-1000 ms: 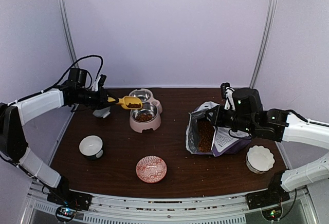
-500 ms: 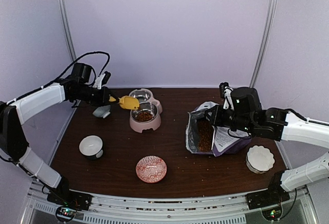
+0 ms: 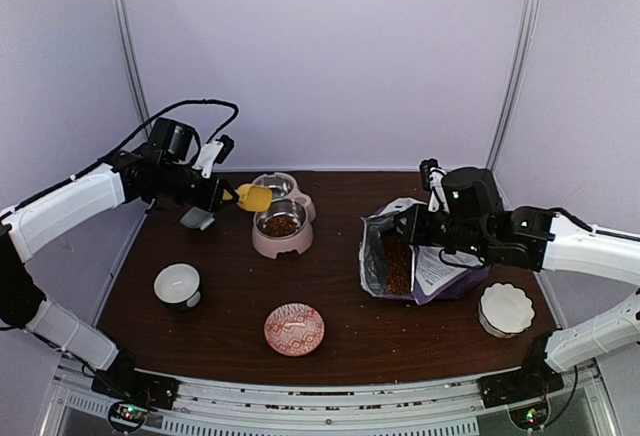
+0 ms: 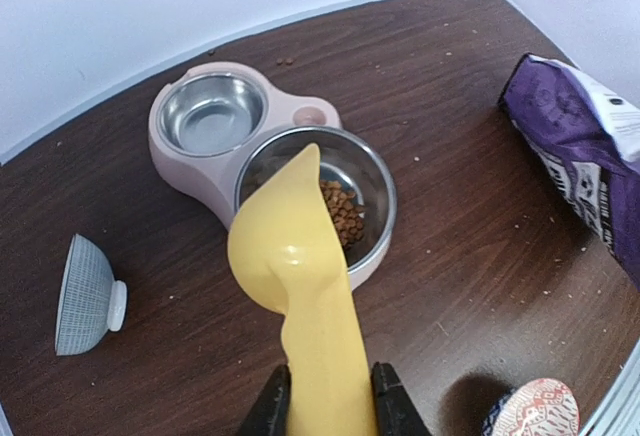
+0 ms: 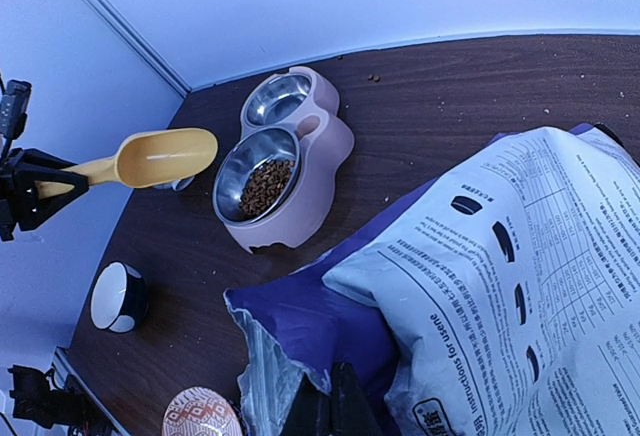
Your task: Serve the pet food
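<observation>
Left fingers [image 4: 388,404] grip yellow scoop [image 4: 290,246], handle end cropped, right fingers [image 5: 346,396] pinch bag [image 5: 480,256] rim

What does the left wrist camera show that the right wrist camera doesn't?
Only the left wrist view: the rounded underside of the yellow plastic scoop, and the grey ribbed bowl in full. Only the right wrist view: the scoop's hollow, seemingly empty, the white bowl with a dark outside, and the white printed back of the purple pet food bag. Both: the pink double feeder with brown kibble in one steel bowl.
</observation>
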